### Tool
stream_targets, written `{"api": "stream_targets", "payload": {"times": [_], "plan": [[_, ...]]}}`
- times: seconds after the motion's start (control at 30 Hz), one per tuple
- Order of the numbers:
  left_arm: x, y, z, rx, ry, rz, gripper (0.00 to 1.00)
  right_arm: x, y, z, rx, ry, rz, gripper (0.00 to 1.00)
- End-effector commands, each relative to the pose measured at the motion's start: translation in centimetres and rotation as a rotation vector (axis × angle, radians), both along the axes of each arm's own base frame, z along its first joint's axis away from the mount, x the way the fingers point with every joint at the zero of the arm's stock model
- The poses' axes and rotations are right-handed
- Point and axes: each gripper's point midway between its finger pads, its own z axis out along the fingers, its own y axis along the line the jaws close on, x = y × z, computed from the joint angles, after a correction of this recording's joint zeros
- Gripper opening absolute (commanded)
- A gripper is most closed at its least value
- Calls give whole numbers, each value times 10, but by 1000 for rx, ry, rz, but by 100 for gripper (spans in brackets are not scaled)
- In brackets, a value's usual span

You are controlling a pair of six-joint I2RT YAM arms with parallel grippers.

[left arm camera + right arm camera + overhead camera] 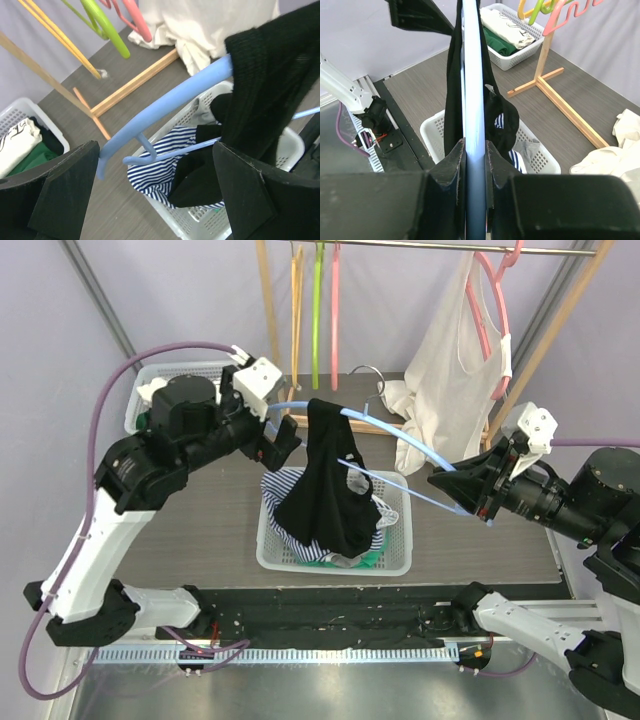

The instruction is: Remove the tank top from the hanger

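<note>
A black tank top [325,490] hangs by one strap from a light blue hanger [415,447], and its body droops over a white basket [268,552]. My right gripper [462,490] is shut on the hanger's right end. In the right wrist view the blue bar [473,100] runs straight out between the pinching jaws, with the black tank top [452,75] draped over it. My left gripper [285,437] stands wide open at the hanger's left end. In the left wrist view that end of the hanger [170,97] and the tank top [270,70] lie between and beyond the fingers, which touch nothing.
The basket holds a blue-striped garment [160,165] and other clothes. Behind stands a wooden rack [268,310] with coloured hangers and a white top [455,350] on a pink hanger. A second white basket [150,375] of folded clothes sits at the back left.
</note>
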Motion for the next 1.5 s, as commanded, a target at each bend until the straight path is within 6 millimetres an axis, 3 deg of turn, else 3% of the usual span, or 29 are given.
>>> {"api": "stream_targets", "payload": {"times": [0.0, 0.2, 0.3, 0.57, 1.0, 1.17, 1.47], "plan": [[-26, -5, 48, -196, -58, -79, 100, 12, 6, 28, 64, -75, -14, 1], [-24, -3, 15, -169, 40, -25, 100, 20, 13, 21, 49, -56, -15, 1], [-22, -6, 11, -171, 41, -34, 100, 22, 16, 21, 51, -49, -6, 1], [-19, -16, 28, -211, 32, -54, 100, 19, 15, 23, 59, -49, -1, 1], [-11, -45, 36, -273, 86, -103, 96, 23, 25, 14, 58, -33, 26, 1], [-8, -48, 31, -267, 91, -104, 88, 24, 26, 12, 57, -30, 26, 1], [-9, -59, 34, -277, 103, -153, 56, 25, 23, 8, 56, -31, 14, 1]]}}
